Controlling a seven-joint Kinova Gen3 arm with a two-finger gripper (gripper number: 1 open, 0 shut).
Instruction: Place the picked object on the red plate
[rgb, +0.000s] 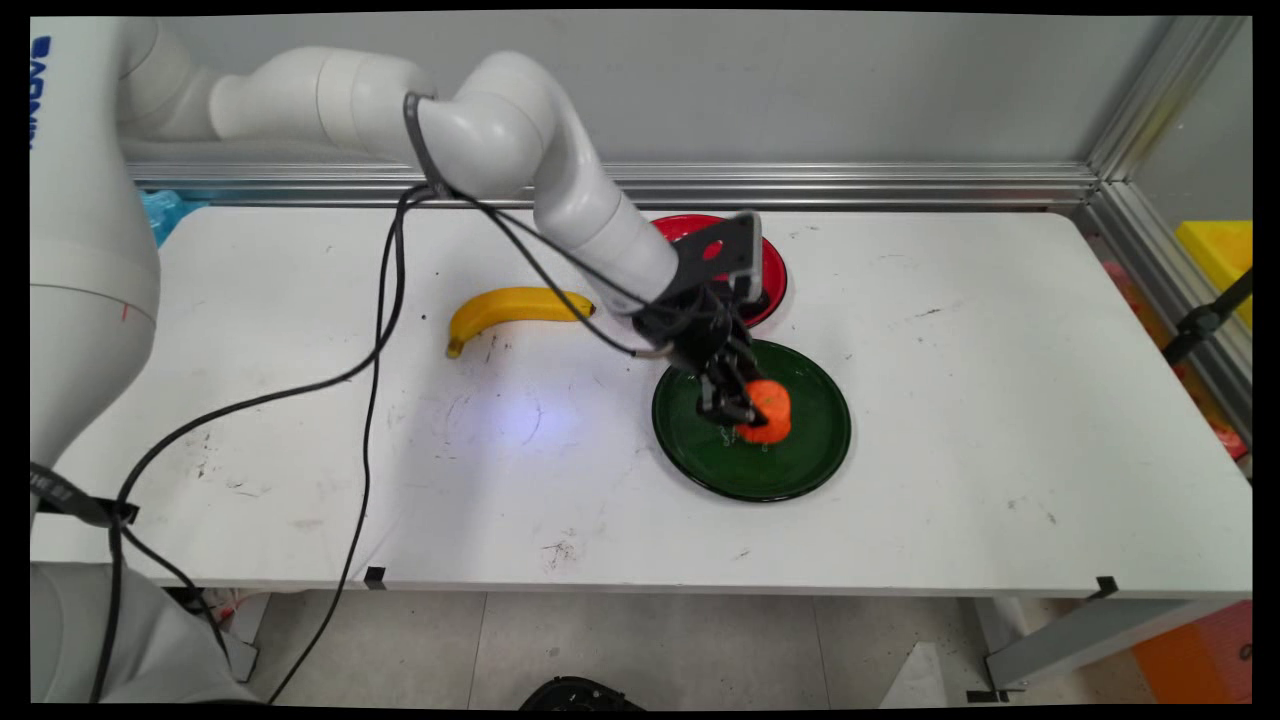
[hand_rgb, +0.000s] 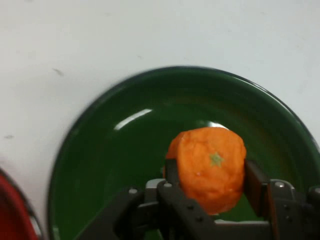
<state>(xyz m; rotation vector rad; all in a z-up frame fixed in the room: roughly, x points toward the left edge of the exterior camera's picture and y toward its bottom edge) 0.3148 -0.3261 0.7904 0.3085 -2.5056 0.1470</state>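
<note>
Now tool (hand_rgb: 210, 187) grips orange (hand_rgb: 209, 167) inside green plate's (hand_rgb: 90, 165) rim.

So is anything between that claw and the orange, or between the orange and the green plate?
Nothing visible. The gripper has a finger on each side of the orange, right over the green plate. The banana and red plate lie off to the side.
</note>
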